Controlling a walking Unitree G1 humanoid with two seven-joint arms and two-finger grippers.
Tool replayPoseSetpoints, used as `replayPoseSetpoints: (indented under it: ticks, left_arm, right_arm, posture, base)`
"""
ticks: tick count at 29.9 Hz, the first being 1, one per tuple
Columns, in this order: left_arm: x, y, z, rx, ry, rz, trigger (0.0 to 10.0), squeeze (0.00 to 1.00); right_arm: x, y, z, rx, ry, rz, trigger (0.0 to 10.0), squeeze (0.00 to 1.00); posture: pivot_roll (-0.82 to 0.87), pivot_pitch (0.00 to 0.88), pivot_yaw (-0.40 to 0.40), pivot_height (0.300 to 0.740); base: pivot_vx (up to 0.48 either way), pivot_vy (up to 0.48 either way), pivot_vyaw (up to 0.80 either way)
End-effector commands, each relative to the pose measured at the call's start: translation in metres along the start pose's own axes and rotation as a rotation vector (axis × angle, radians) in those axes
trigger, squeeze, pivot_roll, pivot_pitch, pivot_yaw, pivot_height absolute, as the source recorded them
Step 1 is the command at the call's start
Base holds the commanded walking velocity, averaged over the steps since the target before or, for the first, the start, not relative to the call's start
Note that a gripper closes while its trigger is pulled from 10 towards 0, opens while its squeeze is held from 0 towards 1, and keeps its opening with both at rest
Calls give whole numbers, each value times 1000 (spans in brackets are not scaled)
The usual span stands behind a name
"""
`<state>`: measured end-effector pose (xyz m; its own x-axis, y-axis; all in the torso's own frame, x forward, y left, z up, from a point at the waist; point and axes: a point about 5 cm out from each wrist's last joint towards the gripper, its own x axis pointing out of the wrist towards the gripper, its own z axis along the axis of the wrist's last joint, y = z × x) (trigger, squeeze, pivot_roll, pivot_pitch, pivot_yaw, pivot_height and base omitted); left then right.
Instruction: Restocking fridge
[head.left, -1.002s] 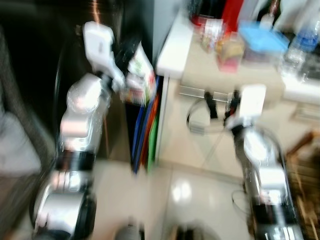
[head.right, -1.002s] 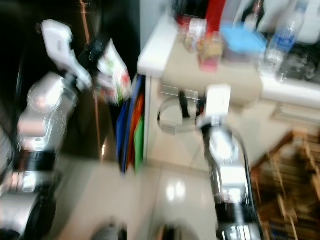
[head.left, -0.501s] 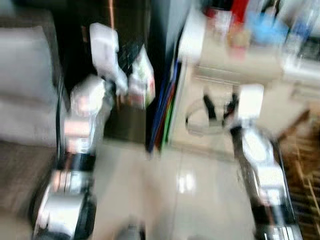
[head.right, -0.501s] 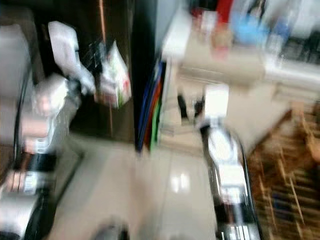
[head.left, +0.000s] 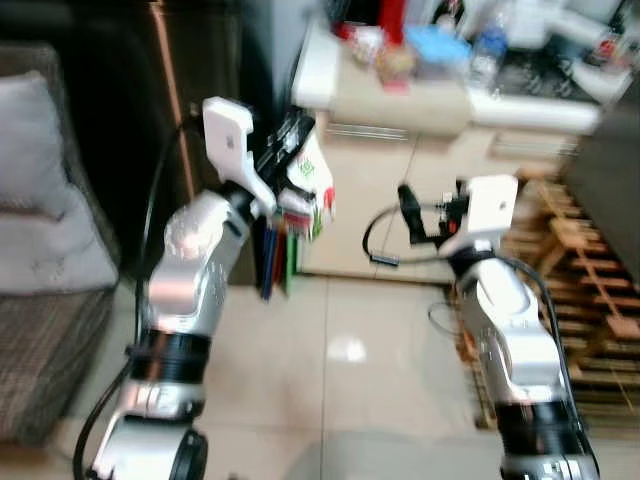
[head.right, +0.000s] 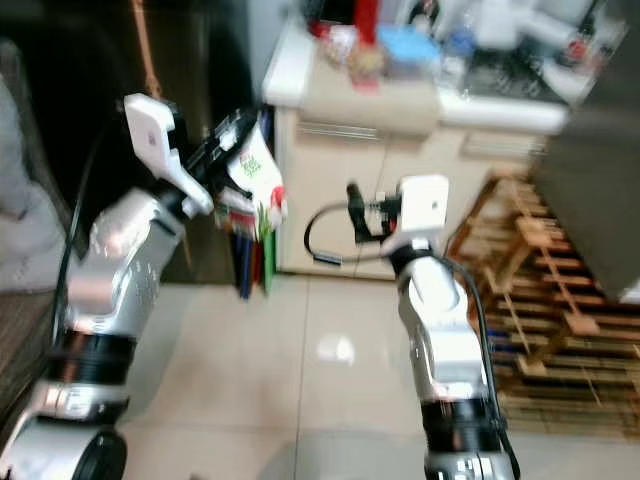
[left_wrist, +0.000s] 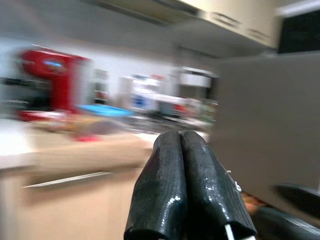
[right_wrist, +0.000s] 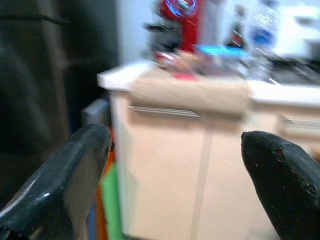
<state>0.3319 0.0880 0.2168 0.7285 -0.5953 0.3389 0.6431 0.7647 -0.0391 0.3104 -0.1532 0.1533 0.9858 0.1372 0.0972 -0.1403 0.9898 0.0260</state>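
While the robot walks past the cream desk (head.left: 400, 105), the white-and-green printed food pouch (head.left: 308, 185), pinched only at its top edge, could swing and slip. Its left hand (head.left: 290, 150) is clenched on that pouch, held high; the right hand (head.left: 425, 212) gapes wide, grasping nothing.

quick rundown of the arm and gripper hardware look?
Both arms are glossy silver shells with black joint bands and a white box at each wrist. Black cables loop off each. The left gripper and right gripper each have two long, rounded, textured black fingers.
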Motion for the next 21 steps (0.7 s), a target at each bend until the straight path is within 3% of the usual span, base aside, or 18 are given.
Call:
replayPoseSetpoints:
  ticks: [1,14,21]
  left_arm:
    - [-1,2,10,9,-30,-21,10000,0]
    - [9,-7,6,-29,-7,-97,10000,0]
    - [12,-4,3,-25,18,-92,10000,0]
  right_arm:
    - [1,2,1,6,-18,-7,10000,0]
    - [-3,-6,2,12,-44,-78,10000,0]
    - [-1,-10,-1,8,-45,-98,10000,0]
  posture:
    - [-140,0,26,740]
    - [-195,0,118,740]
    - [-196,0,130,740]
  base:
    - [0,-424,0]
    - [0,-424,0]
    - [273,-392,0]
